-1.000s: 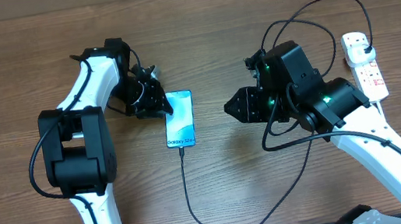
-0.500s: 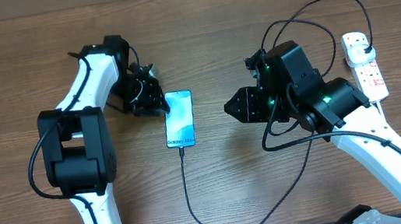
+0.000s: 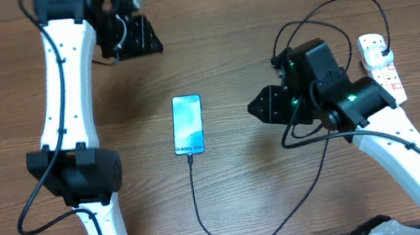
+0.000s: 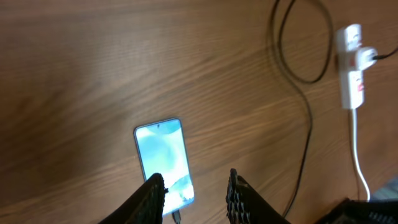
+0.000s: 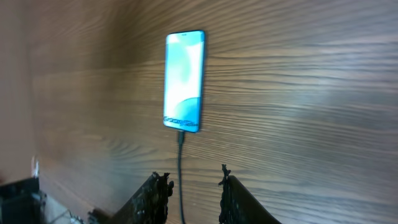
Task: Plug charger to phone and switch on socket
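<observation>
We cannot tell whether the socket (image 3: 386,76) is switched on, and with left gripper (image 4: 194,177) and right gripper (image 5: 193,174) both agape and empty, the left has swung away from the phone (image 3: 188,124).

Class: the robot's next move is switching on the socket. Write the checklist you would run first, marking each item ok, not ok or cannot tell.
1. Charger tip meets the bottom edge of the phone: ok.
2. Black plug sits in the far end of the socket: ok.
3. Socket switch position: cannot tell, too small.
4. Left gripper open, empty, away from the phone: ok.
5. Right gripper open and empty: ok.
6. Right gripper lined up on the socket: not ok; it faces the phone, with the socket behind its arm.
</observation>
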